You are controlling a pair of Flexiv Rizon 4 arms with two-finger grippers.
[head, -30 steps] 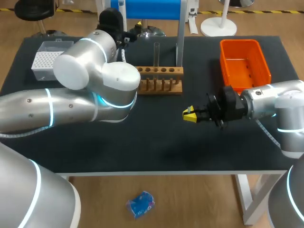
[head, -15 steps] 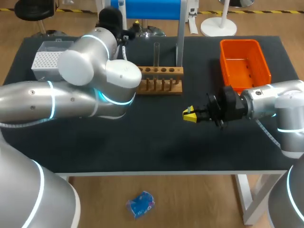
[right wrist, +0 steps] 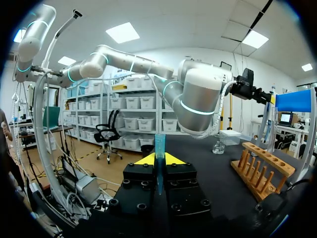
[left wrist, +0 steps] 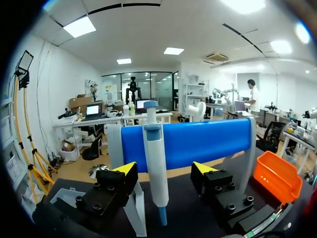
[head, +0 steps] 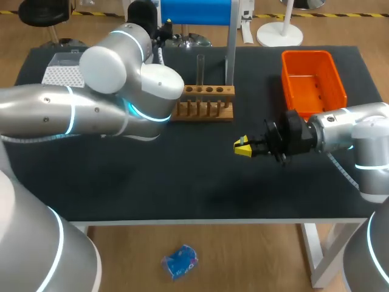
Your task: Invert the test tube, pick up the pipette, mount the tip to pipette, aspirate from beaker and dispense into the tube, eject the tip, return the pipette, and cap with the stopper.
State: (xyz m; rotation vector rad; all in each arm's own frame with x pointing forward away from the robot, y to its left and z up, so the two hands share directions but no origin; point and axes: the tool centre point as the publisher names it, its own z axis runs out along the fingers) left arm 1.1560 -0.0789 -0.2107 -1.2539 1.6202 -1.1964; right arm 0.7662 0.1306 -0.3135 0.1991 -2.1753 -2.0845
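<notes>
Pipette (left wrist: 154, 163) hangs between spread left jaws at far table (head: 200, 176) edge.

You'll find the test tube (head: 200, 68), clear glass, standing upright in the wooden rack (head: 203, 102) toward the back of the table (head: 182, 176). The pipette (left wrist: 155, 163), white with blue ends, hangs upright on the blue stand (left wrist: 198, 144), between the left gripper's (left wrist: 165, 169) spread fingers, with a gap on each side. A slim blue translucent piece (right wrist: 159, 144), tip or stopper you can't tell, stands straight up from the right gripper's (right wrist: 159, 158) closed fingers. The small glass beaker (right wrist: 219, 145) sits on the table near the rack's far end.
</notes>
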